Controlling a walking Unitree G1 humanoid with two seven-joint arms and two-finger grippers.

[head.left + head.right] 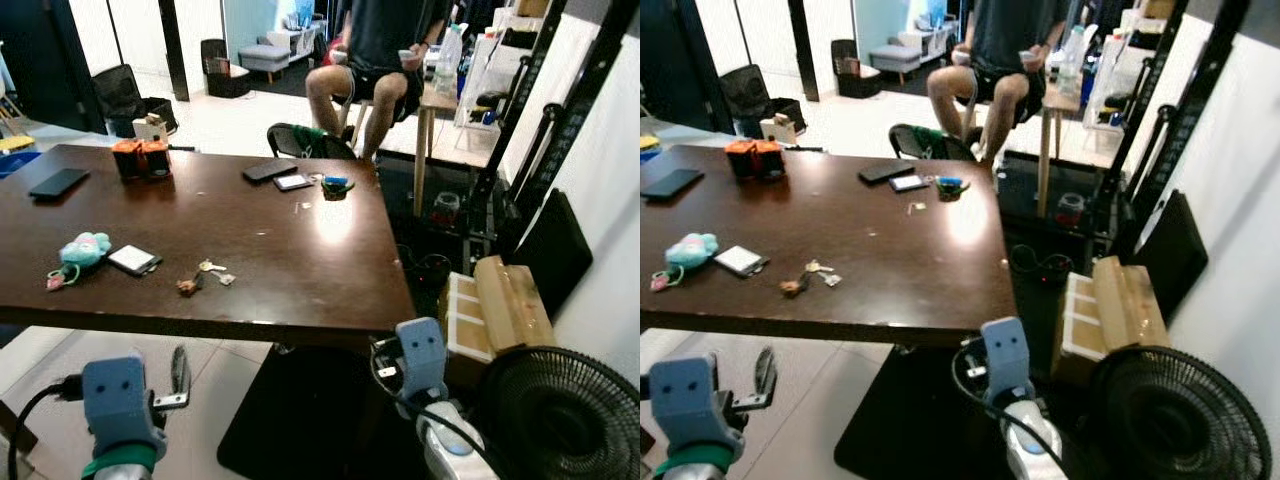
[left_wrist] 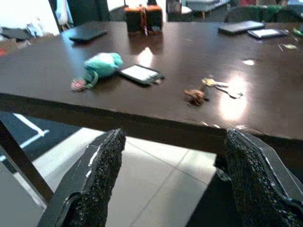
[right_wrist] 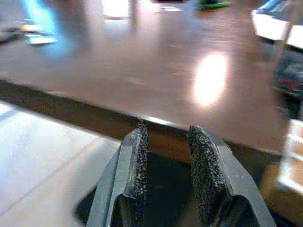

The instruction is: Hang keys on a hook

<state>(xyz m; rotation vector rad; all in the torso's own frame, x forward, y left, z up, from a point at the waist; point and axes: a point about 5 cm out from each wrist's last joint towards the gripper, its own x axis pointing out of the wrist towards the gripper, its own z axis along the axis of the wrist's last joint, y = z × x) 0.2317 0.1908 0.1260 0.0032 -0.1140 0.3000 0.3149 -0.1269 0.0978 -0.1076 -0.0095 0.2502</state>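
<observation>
A small bunch of keys [image 1: 208, 275] with a brown fob lies near the front edge of the dark wooden table [image 1: 300, 250]; the left wrist view shows the keys [image 2: 213, 87] beyond the table's edge. My left gripper [image 2: 173, 137] is above and in front of that edge, left of the keys, open wide with nothing in it; one finger [image 1: 180, 370] shows in the left eye view. My right gripper [image 3: 168, 127] sits low before the table's front right corner, with a narrow empty gap between its pads.
On the table are a teal plush keychain [image 1: 82, 250], a small white device [image 1: 133, 260], phones [image 1: 58, 183] [image 1: 268, 170] and an orange-black box [image 1: 141, 158]. A person [image 1: 375, 50] sits behind the table. Cardboard boxes [image 1: 500, 305] and a fan [image 1: 560, 410] stand at the right.
</observation>
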